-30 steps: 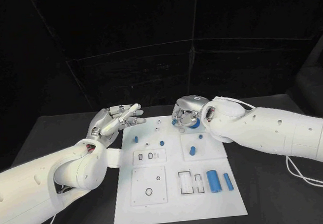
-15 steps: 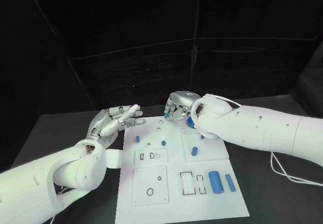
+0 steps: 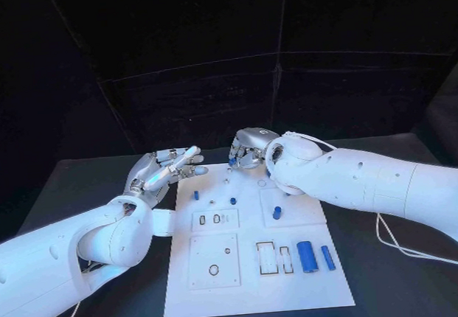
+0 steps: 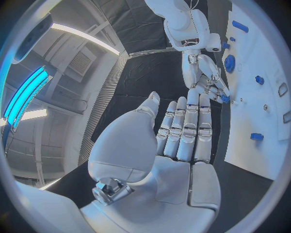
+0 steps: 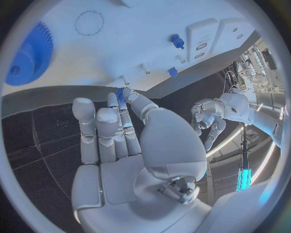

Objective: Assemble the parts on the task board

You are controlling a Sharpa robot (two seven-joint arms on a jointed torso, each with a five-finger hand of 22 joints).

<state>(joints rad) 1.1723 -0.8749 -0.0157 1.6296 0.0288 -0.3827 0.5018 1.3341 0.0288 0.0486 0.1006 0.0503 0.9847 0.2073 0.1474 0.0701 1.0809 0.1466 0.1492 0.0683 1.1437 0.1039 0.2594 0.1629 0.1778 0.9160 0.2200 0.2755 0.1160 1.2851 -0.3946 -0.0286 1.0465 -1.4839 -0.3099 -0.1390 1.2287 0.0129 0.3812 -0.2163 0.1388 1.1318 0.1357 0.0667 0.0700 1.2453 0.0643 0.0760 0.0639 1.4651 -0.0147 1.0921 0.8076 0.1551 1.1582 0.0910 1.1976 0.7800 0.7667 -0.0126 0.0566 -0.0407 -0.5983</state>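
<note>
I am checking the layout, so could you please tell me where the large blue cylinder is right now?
In the head view, the large blue cylinder lies in the white task board's near right part, between a rectangular slot outline and a thinner blue cylinder.

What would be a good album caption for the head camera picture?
Two robot hands, left and right, poised above a white task board of blue parts.

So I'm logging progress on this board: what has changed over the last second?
The right robot hand has swung toward the robot's left along the far edge of the task board, its wrist now hiding most of the blue gear; a small blue part shows at its fingertips. The left robot hand stayed raised and open, and the parts on the board have not moved.
</note>
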